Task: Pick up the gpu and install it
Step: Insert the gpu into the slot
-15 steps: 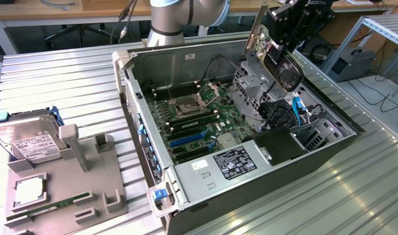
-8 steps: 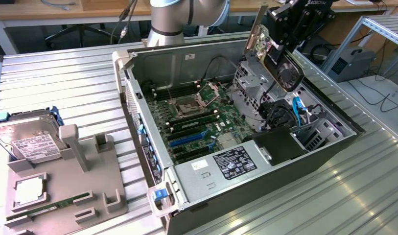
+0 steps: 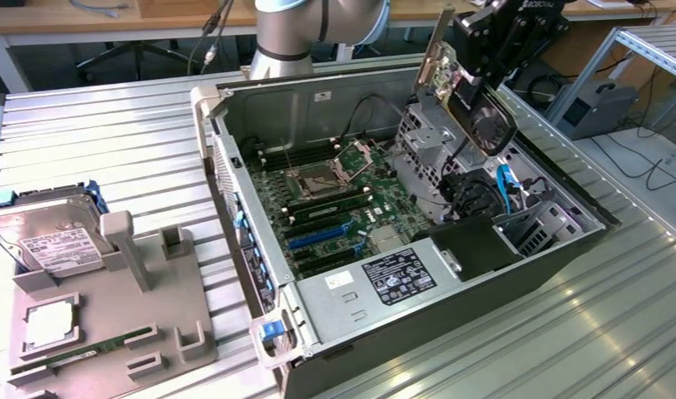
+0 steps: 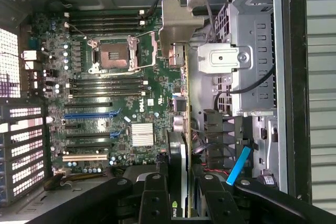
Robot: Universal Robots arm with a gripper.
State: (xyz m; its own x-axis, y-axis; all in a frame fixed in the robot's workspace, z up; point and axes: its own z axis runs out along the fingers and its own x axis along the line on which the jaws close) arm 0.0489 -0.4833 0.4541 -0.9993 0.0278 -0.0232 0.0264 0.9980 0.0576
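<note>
The ribbed metal counter (image 3: 105, 141) is carrying an open computer case (image 3: 354, 337). The claw (image 3: 469, 79) is clamping the gpu (image 3: 489, 125), holding it tilted above the case's motherboard (image 3: 338, 204).

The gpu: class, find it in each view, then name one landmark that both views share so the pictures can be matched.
Exterior view: the gpu is held tilted in the gripper, above the open computer case, toward the exterior view's right.
Wrist view: the gpu is seen edge-on, with its silver bracket end beside the CPU socket.
Shared landmark: the CPU socket on the board inside the case.
</note>
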